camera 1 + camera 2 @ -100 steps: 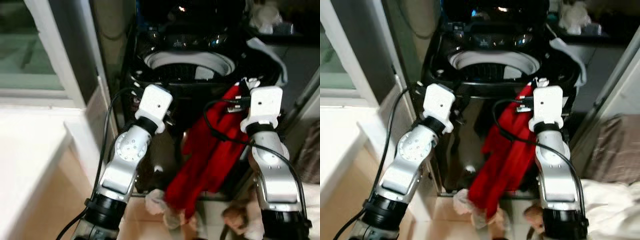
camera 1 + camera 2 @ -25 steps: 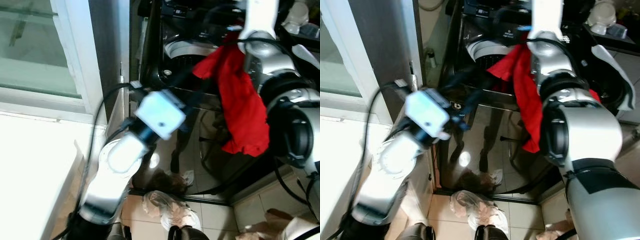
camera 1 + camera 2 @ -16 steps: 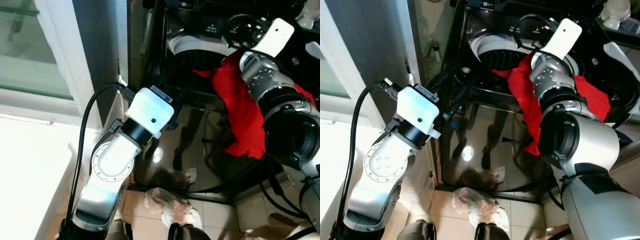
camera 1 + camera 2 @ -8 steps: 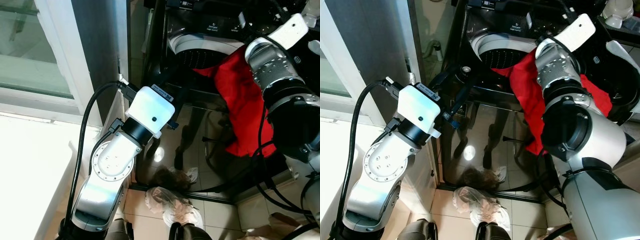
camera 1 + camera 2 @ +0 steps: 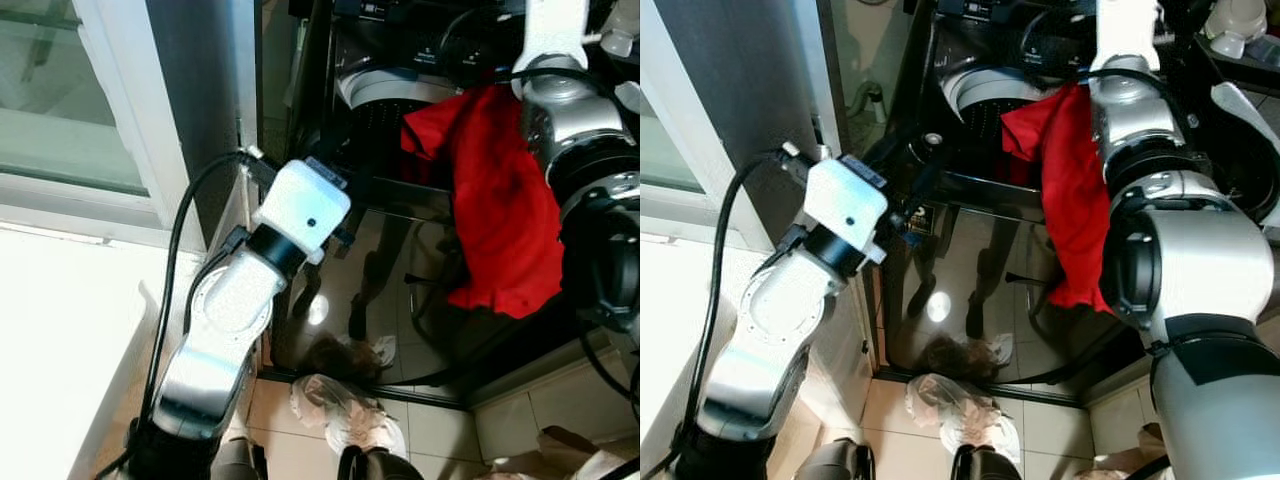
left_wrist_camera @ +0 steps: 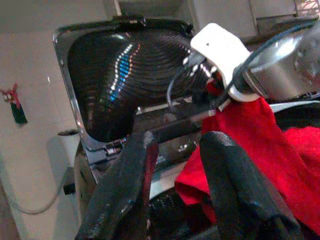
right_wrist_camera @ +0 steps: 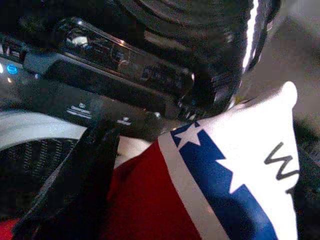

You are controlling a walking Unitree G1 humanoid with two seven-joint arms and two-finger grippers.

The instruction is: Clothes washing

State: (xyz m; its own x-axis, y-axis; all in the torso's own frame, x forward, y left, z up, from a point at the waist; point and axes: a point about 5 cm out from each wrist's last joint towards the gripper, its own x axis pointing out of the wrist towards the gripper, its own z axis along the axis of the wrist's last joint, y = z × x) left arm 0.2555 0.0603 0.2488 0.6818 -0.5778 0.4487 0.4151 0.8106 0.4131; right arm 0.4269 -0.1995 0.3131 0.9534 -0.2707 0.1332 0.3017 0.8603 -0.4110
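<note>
A red garment hangs down the front of the black top-loading washing machine, its top end held above the drum opening. My right gripper is shut on it, raised over the machine; the right wrist view shows red cloth with a white and blue star patch against a black finger. My left gripper is open with nothing between its fingers. It sits at the machine's front left corner, apart from the garment. The lid stands open.
A window frame and white ledge lie on the left, with a grey wall column beside the washer. A crumpled pile of cloth lies on the tiled floor at the washer's foot. A white cloth drapes at the right.
My right arm has swung upright above the washer, lifting the garment's top end higher over the drum. The left arm has risen slightly toward the washer's corner.
</note>
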